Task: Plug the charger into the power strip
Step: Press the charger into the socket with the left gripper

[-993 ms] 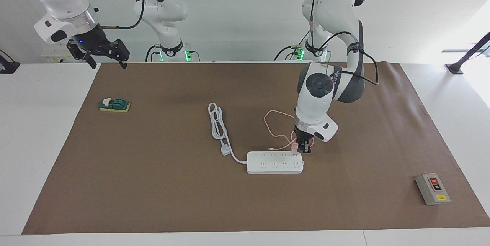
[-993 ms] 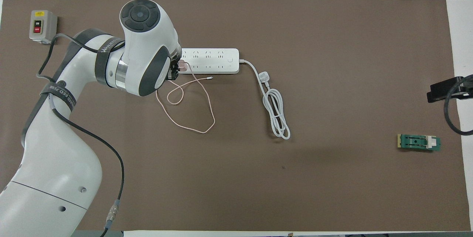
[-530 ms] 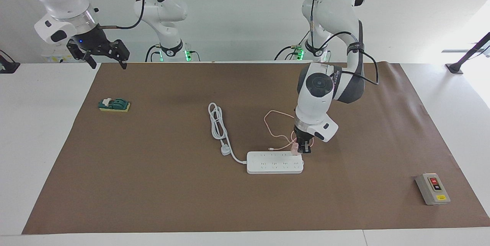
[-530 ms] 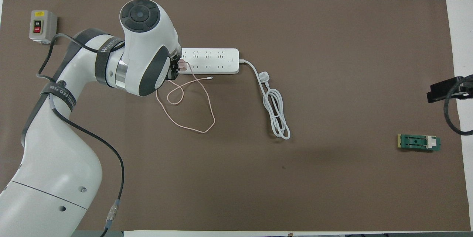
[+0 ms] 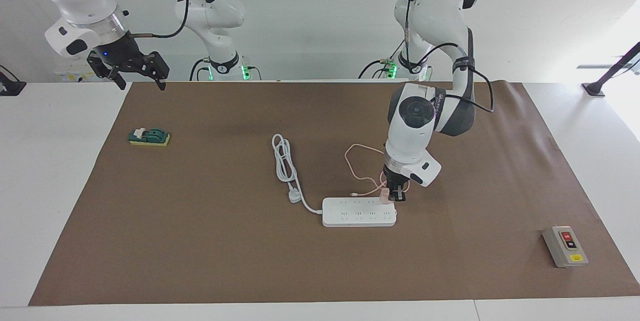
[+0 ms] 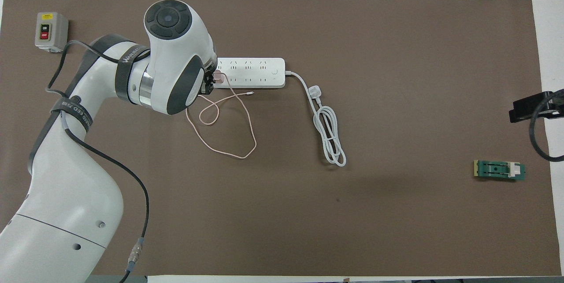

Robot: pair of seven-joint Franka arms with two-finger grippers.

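Observation:
The white power strip [image 5: 359, 212] lies flat mid-table; it also shows in the overhead view [image 6: 251, 72]. My left gripper [image 5: 395, 195] points down over the strip's end toward the left arm's side, shut on the small pale-pink charger [image 5: 385, 195]. The charger sits at the strip's end socket on the robots' side [image 6: 217, 78]; whether its prongs are in is hidden. Its thin pink cable [image 5: 357, 161] loops on the mat nearer to the robots. My right gripper [image 5: 140, 73] waits open, raised over the mat's corner at the right arm's end.
The strip's thick white cord [image 5: 285, 161] is coiled beside it with its three-pin plug [image 5: 294, 196]. A grey box with red and black buttons [image 5: 565, 246] sits at the left arm's end. A green and yellow block [image 5: 149, 137] lies at the right arm's end.
The left arm has shifted very slightly with the charger still at the strip's end socket. The right arm has not moved.

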